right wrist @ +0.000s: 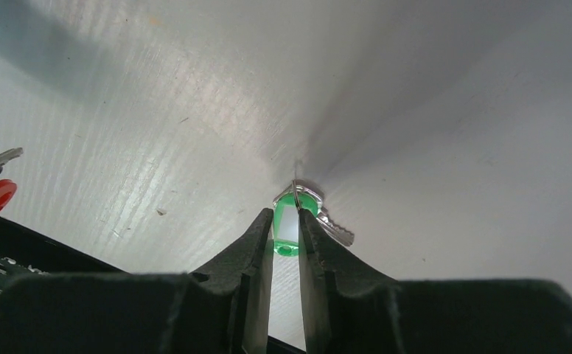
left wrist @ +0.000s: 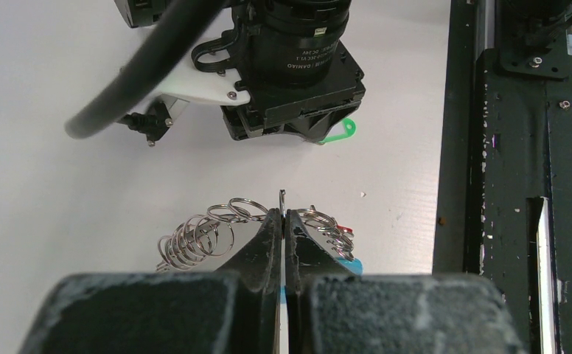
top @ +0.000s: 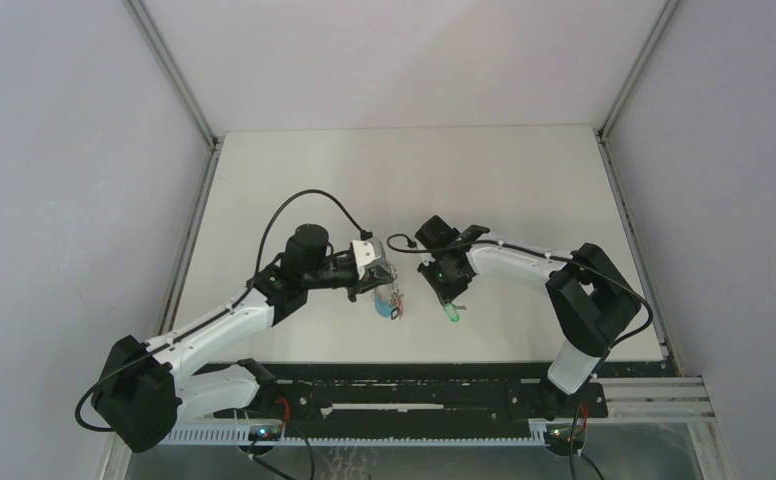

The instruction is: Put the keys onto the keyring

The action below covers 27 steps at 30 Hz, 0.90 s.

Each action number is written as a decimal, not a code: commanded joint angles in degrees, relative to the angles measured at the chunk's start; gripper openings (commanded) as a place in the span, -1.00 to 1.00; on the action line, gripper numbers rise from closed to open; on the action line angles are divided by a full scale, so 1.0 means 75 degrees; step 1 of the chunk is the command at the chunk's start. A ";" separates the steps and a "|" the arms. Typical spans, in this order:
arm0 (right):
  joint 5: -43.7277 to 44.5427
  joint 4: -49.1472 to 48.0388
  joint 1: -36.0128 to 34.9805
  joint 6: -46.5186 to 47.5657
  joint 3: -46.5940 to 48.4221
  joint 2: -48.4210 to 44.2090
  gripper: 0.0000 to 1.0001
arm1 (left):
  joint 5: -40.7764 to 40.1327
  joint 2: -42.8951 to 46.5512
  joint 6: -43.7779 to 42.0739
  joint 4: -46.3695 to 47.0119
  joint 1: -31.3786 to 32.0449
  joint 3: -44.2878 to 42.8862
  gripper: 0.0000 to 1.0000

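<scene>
**Item 1, keyring.** A thin grey wire hoop. The left pincer is clenched on it and holds it well above the counter. In the left wrist view a fan of springy silver links spreads to 9 o'clock of the jaws. A red tag and the light-blue sleeve sit at 3 o'clock. We cannot make out the hoop's opening.

**Item 2, green key.** A glossy, translucent plastic tag, rounded at the end, with a small split ring and a short silver blade at 4 o'clock. It sits at 3 o'clock of the keyring in the top view, near it but apart. The right pincer is part open over the tag, at the counter surface (we cannot tell whether the key has lifted clear).

**Item 3, counter.** Matt white with a faint grain.

**Step in hand, as we judge it.** This is the pick-up of the green key, with the hoop held ready to receive it.

**Next move calls for.** We would grip the key, lift it if it is not yet clear, carry it toward 9 o'clock and present its small ring squarely to the free end of the wire. The ring is tiny and the tag is slick, so a light but firm hold and fine alignment will matter. A slip could let the key twist in the jaws.
</scene>
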<state>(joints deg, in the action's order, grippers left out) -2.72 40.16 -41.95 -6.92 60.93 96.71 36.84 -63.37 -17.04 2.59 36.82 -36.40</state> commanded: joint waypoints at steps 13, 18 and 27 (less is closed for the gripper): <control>0.0248 0.0426 0.0045 0.0278 0.0644 0.0266 -0.62 | 0.0291 0.0150 0.0085 0.0439 -0.0044 0.0093 -1.00; 0.0304 0.0514 0.0039 0.0310 0.0723 0.0112 -0.58 | 0.0292 0.0141 0.0091 0.0446 -0.0046 0.0084 -0.99; 0.0126 0.0519 0.0109 0.0430 0.0852 0.0405 -0.60 | 0.0315 0.0164 0.0081 0.0430 -0.0046 0.0084 -1.00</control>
<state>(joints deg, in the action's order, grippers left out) -1.61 44.21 -41.58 -4.71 65.14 98.85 37.71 -63.37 -17.04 2.59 36.82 -36.40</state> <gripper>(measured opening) 0.206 0.009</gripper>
